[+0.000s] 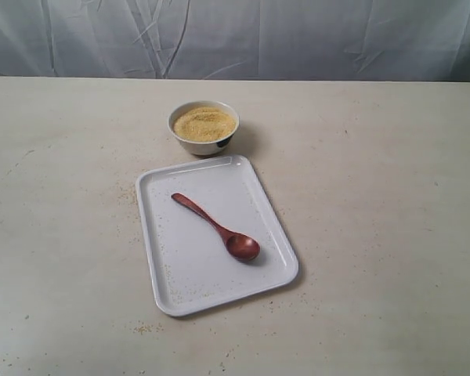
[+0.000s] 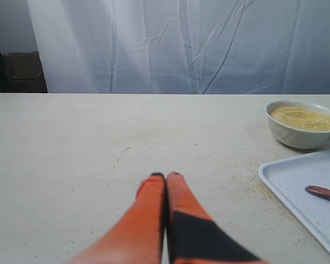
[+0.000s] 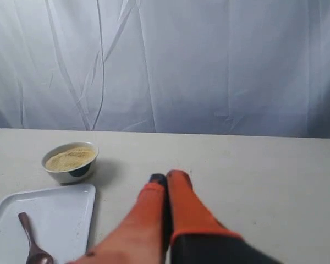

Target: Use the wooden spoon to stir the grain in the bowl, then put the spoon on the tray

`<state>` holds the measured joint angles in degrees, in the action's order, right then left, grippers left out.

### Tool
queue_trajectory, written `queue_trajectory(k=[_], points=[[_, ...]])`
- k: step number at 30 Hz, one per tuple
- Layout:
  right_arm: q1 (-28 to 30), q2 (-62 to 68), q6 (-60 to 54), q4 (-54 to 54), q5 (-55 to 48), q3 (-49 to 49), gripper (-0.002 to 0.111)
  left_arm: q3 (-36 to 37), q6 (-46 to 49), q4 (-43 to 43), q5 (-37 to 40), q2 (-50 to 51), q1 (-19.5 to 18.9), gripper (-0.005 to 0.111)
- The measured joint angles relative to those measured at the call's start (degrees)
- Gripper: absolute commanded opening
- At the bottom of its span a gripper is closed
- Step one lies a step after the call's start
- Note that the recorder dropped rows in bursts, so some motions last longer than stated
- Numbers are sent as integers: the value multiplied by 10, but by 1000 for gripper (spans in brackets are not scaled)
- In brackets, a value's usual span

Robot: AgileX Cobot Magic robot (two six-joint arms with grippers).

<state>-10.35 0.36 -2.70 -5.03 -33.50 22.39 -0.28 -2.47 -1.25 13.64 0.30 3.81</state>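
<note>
While the spoon (image 1: 215, 227) was laid on the tray (image 1: 184, 270), at six o'clock from the bowl (image 1: 196, 146), the left gripper (image 2: 165, 176) and right gripper (image 3: 166, 177) were seen clenched, empty.

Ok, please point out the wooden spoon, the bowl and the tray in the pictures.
wooden spoon (image 1: 243, 247), exterior view, on its oval head.
bowl (image 1: 197, 146), exterior view, on its white outer wall.
tray (image 1: 188, 266), exterior view, on its bare floor.
</note>
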Motion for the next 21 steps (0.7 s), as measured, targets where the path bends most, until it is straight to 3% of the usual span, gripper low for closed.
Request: queue_trajectory(k=[15, 21], points=[[3, 0, -1, -16, -5, 0, 0, 0, 0, 0, 0, 0, 0, 0], [52, 0, -1, -20, -5, 0, 0, 0, 0, 0, 0, 0, 0, 0]])
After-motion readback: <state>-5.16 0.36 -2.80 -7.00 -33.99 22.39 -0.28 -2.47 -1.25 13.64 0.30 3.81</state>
